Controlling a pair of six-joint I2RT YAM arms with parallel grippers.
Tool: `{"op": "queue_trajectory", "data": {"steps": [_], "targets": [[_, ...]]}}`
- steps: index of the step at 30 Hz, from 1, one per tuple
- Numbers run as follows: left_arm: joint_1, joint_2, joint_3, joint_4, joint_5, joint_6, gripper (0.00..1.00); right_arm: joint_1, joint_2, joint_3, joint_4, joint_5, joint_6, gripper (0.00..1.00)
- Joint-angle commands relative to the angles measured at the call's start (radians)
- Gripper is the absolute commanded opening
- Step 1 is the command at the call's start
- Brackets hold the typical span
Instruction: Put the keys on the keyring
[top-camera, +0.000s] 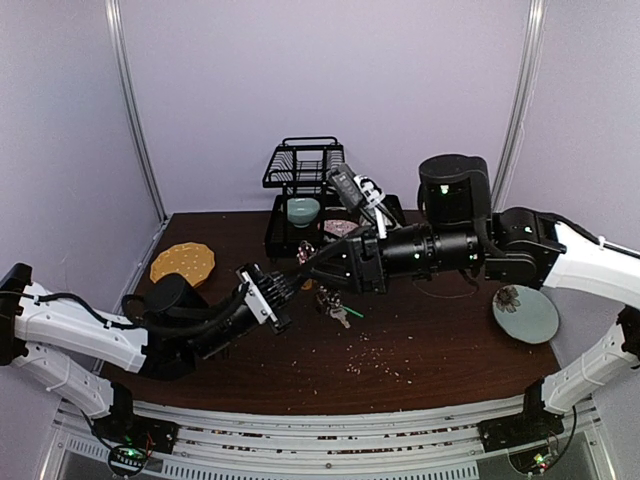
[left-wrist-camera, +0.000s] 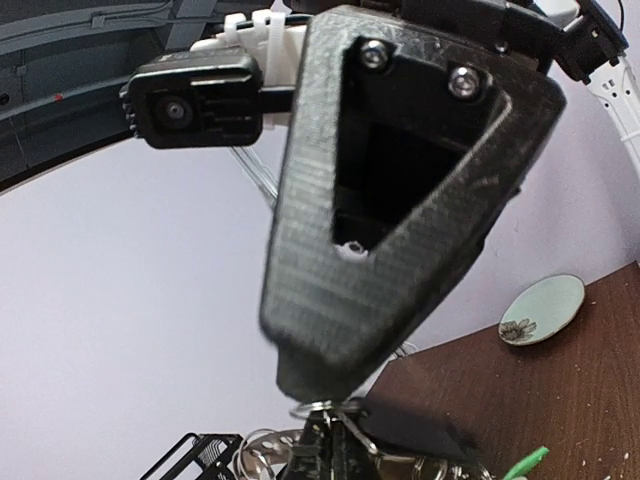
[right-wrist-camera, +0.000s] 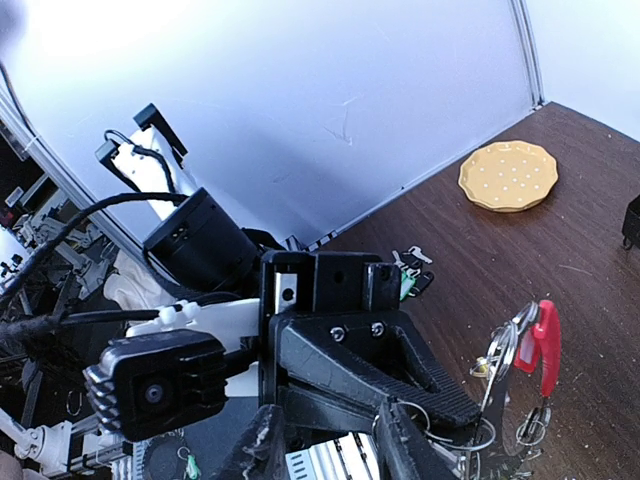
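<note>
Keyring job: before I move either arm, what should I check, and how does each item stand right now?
1. Left gripper shut on the keyring: ok, ring wire pinched at its tip.
2. Right gripper free: not ok, jaws apart, but ring wire at the tip of one.
3. Loose keys available: ok, lying on the table beyond the left gripper.
4. Clearance between grippers: not ok, tips almost meet.
5. Ring's opening facing the right gripper: cannot tell.
</note>
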Motion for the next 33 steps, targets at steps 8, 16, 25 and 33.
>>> {"op": "queue_trajectory", "data": {"steps": [8, 16, 25, 33], "targets": [[0.033, -0.03, -0.025, 0.175, 0.081, 0.004, 0.0, 0.0, -0.103, 0.005, 0.065, -0.083, -0.04, 0.39], [0.087, -0.074, -0.065, 0.265, 0.309, -0.309, 0.0, -0.04, -0.143, 0.025, -0.099, 0.001, -0.348, 0.35], [0.087, -0.072, -0.054, 0.303, 0.36, -0.37, 0.0, -0.041, -0.069, 0.028, 0.019, -0.084, -0.604, 0.35], [0.087, -0.086, -0.034, 0.249, 0.382, -0.349, 0.0, -0.04, -0.023, 0.058, 0.04, -0.127, -0.721, 0.32]]}}
